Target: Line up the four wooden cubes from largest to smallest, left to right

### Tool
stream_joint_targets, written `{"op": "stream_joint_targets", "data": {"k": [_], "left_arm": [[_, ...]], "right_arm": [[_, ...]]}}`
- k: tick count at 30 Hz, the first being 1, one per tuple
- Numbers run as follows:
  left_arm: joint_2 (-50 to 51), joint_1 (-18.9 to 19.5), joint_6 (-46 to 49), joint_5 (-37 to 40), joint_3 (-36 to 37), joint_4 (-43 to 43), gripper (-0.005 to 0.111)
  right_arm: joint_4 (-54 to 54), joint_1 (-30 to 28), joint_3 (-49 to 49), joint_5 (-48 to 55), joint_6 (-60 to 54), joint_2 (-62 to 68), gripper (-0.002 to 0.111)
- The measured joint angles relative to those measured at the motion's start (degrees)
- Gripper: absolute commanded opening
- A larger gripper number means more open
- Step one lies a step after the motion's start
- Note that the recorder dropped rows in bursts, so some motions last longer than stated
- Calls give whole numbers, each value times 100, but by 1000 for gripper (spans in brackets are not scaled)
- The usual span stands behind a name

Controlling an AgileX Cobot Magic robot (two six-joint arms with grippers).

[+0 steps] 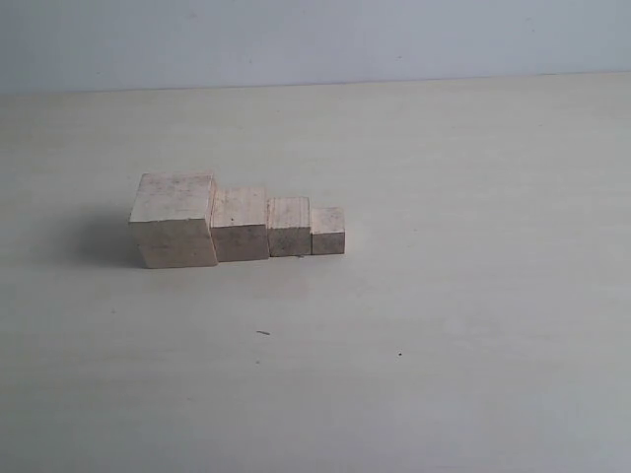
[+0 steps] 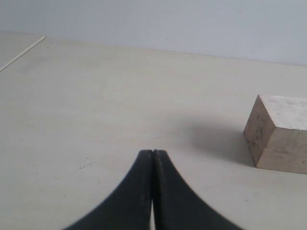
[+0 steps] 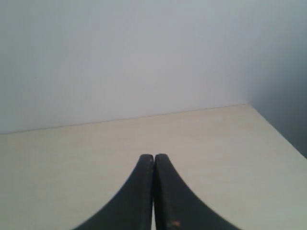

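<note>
Four pale wooden cubes stand side by side in a row on the table in the exterior view: the largest cube (image 1: 175, 220) at the left, then the second cube (image 1: 241, 225), the third cube (image 1: 289, 227) and the smallest cube (image 1: 328, 231) at the right. Neighbours touch or nearly touch. Neither arm shows in the exterior view. My left gripper (image 2: 153, 152) is shut with nothing in it, well above bare table, and the largest cube (image 2: 278, 134) sits off to one side of it. My right gripper (image 3: 154, 156) is also shut and empty, facing bare table and wall.
The pale table (image 1: 444, 325) spreads wide around the row, ending at a light wall (image 1: 315, 39) behind. A table edge (image 2: 21, 53) shows in the left wrist view, and a table corner (image 3: 249, 106) in the right wrist view.
</note>
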Motion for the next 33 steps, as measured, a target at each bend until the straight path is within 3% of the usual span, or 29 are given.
{"op": "stream_joint_targets", "data": {"k": [3,8,21,33], "left_arm": [[0,0,0,0,0,0,0],[0,0,0,0,0,0,0],[0,0,0,0,0,0,0],[0,0,0,0,0,0,0]], "right_arm": [[-14,-376,586,-75,0,-734,0],[-14,-489,1311,-317,0,-1417,0],[5,-489,2327,-950,285,-1511,0],[-292,126,2721,-1068,361,-1876,0]]}}
